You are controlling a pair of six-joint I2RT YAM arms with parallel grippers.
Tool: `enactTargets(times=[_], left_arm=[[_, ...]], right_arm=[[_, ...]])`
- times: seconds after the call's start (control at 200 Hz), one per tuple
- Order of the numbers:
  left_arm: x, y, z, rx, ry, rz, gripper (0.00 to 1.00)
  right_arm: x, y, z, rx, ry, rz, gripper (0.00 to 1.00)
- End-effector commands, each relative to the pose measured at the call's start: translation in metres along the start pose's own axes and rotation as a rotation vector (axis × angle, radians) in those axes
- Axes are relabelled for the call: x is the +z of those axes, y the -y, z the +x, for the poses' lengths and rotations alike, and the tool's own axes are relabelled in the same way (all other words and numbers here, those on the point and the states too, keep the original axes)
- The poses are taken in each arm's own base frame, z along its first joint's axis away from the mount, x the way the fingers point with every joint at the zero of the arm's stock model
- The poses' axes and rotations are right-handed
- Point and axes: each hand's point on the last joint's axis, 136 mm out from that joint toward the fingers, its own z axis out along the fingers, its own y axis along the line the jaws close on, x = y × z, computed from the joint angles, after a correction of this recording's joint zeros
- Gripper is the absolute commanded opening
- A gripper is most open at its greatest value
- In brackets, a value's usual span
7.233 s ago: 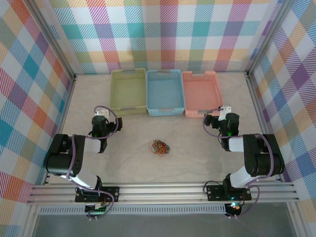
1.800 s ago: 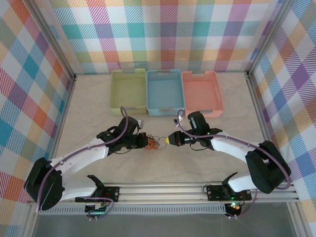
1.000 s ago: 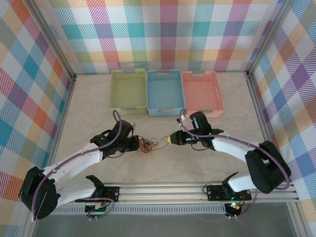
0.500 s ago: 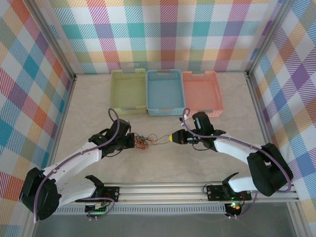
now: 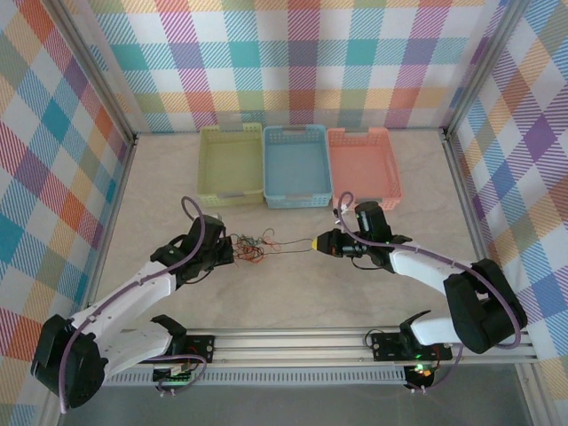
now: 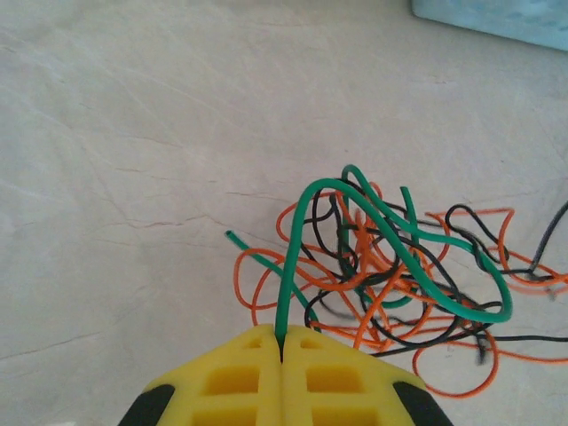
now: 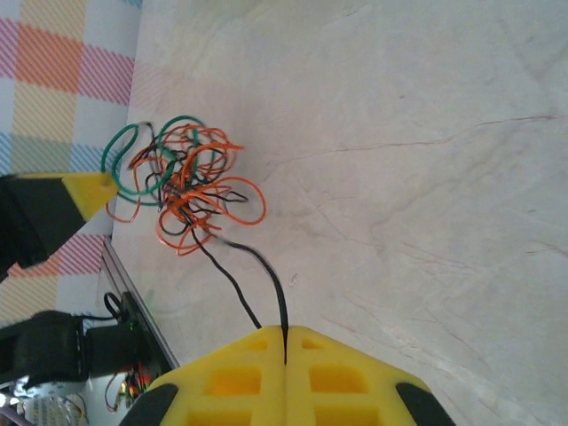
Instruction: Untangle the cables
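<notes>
Left gripper (image 6: 282, 342): the yellow fingers are pressed flat together, with the end of a green cable (image 6: 282, 302) pinched in the seam between them.
Right gripper (image 7: 284, 342): it is closed in the same way, and a black cable (image 7: 282, 311) is clamped between its fingers.
Cables (image 5: 253, 248): a loose clump of orange, black and green loops is seen over the middle of the table (image 5: 293, 293), between the two grippers. It is just beside the left gripper and apart from the right one. Whether it rests on the table or is lifted slightly cannot be told.
Green cable: a tall arch is formed from the left gripper up and over the orange loops.
Black cable: two thin, nearly straight lines are drawn from the clump across to the right gripper.
Baskets: a green basket (image 5: 231, 166), a blue basket (image 5: 297, 164) and a pink basket (image 5: 362, 167) are set side by side at the far end of the table, well apart from the clump.
</notes>
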Motion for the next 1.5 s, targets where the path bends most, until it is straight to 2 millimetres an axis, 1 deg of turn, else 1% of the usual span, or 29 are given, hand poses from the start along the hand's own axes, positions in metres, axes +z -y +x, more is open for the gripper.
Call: enactTargets(times=[0.0, 0.135, 0.36, 0.495, 0.705, 0.805, 0.885, 1.03, 1.28, 1.435, 1.495], left_arm=[[-0.006, -0.019, -0.004, -0.047, 0.053, -0.043, 0.0], [-0.016, -0.027, -0.005, -0.062, 0.091, -0.048, 0.0], [-0.027, -0.036, -0.006, -0.088, 0.137, -0.056, 0.0], [-0.038, -0.045, -0.011, -0.163, 0.19, -0.062, 0.0], [-0.055, -0.064, -0.017, -0.228, 0.247, -0.102, 0.0], [-0.064, -0.082, -0.018, -0.26, 0.287, -0.187, 0.0], [-0.069, -0.088, -0.02, -0.274, 0.311, -0.208, 0.0], [-0.072, -0.092, -0.023, -0.289, 0.332, -0.212, 0.0], [-0.072, -0.099, -0.021, -0.299, 0.336, -0.243, 0.0], [-0.07, -0.1, -0.02, -0.301, 0.333, -0.244, 0.0], [-0.068, -0.095, -0.02, -0.293, 0.325, -0.223, 0.0]], right_arm=[[-0.006, 0.0, -0.009, 0.039, 0.036, -0.03, 0.0], [-0.007, 0.002, -0.011, 0.057, 0.042, -0.03, 0.0], [-0.01, 0.005, -0.012, 0.067, 0.061, -0.017, 0.0], [-0.014, 0.007, -0.013, 0.078, 0.078, -0.022, 0.0], [-0.018, 0.014, -0.017, 0.12, 0.103, -0.024, 0.0], [-0.021, 0.018, -0.021, 0.148, 0.122, -0.044, 0.0], [-0.023, 0.023, -0.023, 0.174, 0.131, -0.045, 0.0], [-0.027, 0.029, -0.024, 0.202, 0.154, -0.032, 0.0], [-0.036, 0.039, -0.025, 0.252, 0.203, -0.013, 0.0], [-0.041, 0.046, -0.027, 0.28, 0.231, -0.002, 0.0], [-0.042, 0.046, -0.027, 0.279, 0.237, -0.005, 0.0]])
